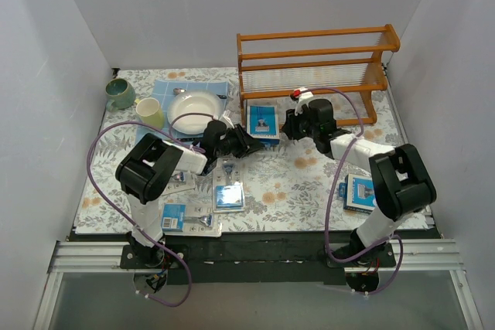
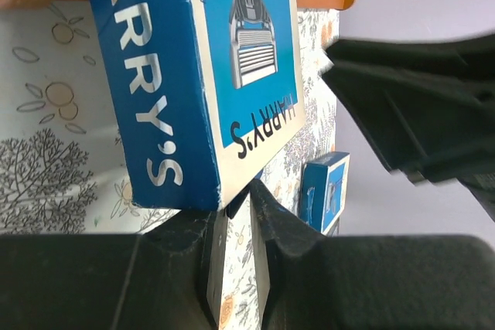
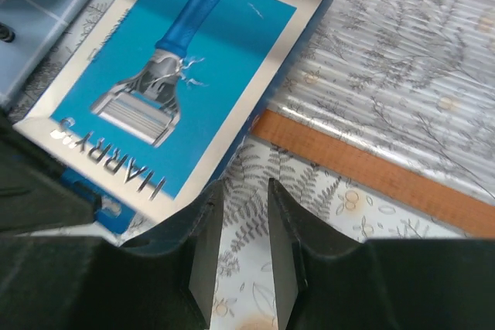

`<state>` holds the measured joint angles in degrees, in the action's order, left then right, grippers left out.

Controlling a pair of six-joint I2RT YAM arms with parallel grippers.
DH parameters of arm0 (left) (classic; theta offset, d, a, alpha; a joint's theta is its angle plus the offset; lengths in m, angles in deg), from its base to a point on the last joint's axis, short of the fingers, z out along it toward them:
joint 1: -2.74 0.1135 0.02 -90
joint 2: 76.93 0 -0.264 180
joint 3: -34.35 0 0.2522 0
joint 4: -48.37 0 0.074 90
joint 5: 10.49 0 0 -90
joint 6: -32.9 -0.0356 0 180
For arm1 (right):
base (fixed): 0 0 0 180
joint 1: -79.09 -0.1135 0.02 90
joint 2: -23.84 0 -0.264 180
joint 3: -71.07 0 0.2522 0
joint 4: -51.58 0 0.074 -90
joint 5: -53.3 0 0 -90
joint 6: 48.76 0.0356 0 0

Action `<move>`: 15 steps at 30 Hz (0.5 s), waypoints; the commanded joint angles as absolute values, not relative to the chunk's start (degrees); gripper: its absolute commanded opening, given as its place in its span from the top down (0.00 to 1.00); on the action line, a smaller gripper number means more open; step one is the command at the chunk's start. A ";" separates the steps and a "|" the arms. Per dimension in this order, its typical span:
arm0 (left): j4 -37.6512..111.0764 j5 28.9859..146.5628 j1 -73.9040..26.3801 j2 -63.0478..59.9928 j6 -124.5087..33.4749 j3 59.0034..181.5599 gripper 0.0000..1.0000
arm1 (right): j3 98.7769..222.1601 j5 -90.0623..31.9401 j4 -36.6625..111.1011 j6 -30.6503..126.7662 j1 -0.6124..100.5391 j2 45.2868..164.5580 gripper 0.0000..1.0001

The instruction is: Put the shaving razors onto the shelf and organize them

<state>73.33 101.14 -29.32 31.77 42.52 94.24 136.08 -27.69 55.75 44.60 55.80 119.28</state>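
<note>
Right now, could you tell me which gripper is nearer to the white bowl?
Left. The left gripper sits just right of the bowl; the right gripper is farther right, by the shelf.

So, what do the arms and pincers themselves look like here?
The left arm and right arm match: bulky black joint housings linked by white boxy segments. A lilac cable loops beside each. The left pincer and right pincer each have two black fingers. A small red-and-white part sits by the right wrist.
</note>
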 commanded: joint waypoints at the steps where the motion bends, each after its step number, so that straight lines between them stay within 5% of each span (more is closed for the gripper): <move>1: 73.10 98.33 -29.17 33.01 41.43 97.06 0.84 | 132.57 -29.06 53.20 45.20 55.54 112.53 0.62; 8: 72.05 99.20 -29.17 35.48 40.73 100.06 0.64 | 128.60 -23.36 51.53 41.43 55.54 108.83 0.69; 15: 69.69 104.11 -28.99 27.58 36.51 95.76 0.53 | 130.80 -17.37 50.12 30.53 55.01 111.29 0.93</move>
